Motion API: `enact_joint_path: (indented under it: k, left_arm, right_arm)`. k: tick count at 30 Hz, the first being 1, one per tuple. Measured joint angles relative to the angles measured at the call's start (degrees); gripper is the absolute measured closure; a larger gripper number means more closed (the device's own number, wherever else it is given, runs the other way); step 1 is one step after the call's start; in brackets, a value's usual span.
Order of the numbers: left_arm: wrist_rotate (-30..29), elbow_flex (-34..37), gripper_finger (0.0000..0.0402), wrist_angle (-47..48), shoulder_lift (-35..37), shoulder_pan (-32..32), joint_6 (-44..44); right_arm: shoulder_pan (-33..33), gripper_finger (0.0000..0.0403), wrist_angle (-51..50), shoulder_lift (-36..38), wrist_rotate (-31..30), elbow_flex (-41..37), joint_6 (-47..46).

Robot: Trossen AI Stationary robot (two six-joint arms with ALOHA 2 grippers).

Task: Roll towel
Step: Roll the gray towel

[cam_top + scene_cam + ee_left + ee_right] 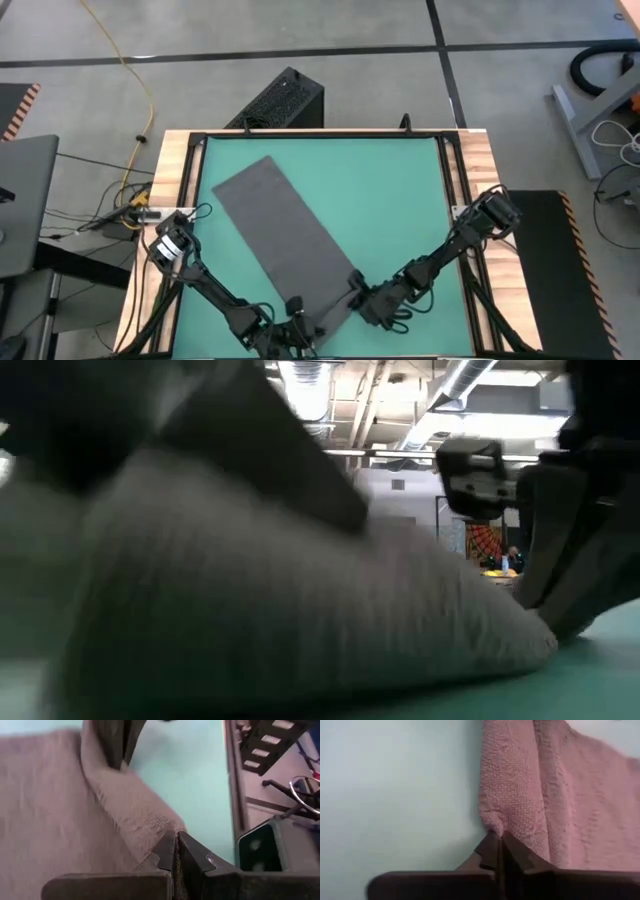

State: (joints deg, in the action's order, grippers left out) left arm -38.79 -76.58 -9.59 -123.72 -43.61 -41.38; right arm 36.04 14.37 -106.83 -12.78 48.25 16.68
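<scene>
The dark grey towel [285,230] lies slantwise on the green mat [400,200], its far end toward the mat's far left and its near end by the front edge. Both grippers are at that near end. My left gripper [298,322] is shut on the towel's near left corner, and my right gripper [362,296] is shut on its near right corner. Between them the near edge stands up as a soft ridge [125,795]. In the low view this raised end [300,610] fills most of the picture. My left gripper pinches the towel's near edge at its corner [161,826] between the two fingers, slanting down from the table's near left. The cloth there is bunched into a fold. The rest of the towel lies flat on the mat. My right gripper pinches the towel's other near corner [492,819] between its two fingertips, slanting down from the table's right. The corner is puckered at the fingertips, and the cloth beyond it is folded into a ridge [520,785] resting on the mat.
The mat sits in a wooden frame [470,190] with a black rail. Bare green mat lies to the right of the towel and at the far side. A black box [285,100] stands beyond the far edge, and cables [120,210] lie off the table's left.
</scene>
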Motion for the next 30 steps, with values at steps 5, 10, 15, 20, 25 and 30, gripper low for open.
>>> enact_joint_path:
  k: [5, 10, 15, 20, 25, 30]
  left_arm:
    - [0.08, 0.00, 0.0402, 0.02, 1.79, 1.18, 6.64]
    - [3.03, -0.04, 0.0401, 3.96, 2.84, 2.45, 9.50]
    - [5.03, -0.02, 0.0401, 11.49, 2.92, 2.07, 4.11]
    - [6.73, -0.04, 0.0395, 12.02, 4.74, 1.91, -0.45]
    - [8.59, -0.04, 0.0350, 11.21, 5.22, 2.85, -1.45]
    - [6.97, -0.02, 0.0295, 10.66, 4.52, 2.37, -3.24]
  right_arm:
    - [-3.80, 0.0382, -1.91, -0.03, 12.79, 1.51, -10.09]
    - [-8.41, 0.0377, -7.57, -0.22, 31.09, 3.81, -21.13]
    - [-10.96, 0.0384, -10.40, -0.39, 42.77, 4.97, -27.18]
    - [-12.65, 0.0382, -12.33, -0.39, 44.41, 6.56, -30.26]
    - [-13.40, 0.0382, -13.61, -0.44, 44.81, 8.82, -32.00]
    - [-13.25, 0.0382, -17.30, -0.44, 44.78, 12.54, -32.45]
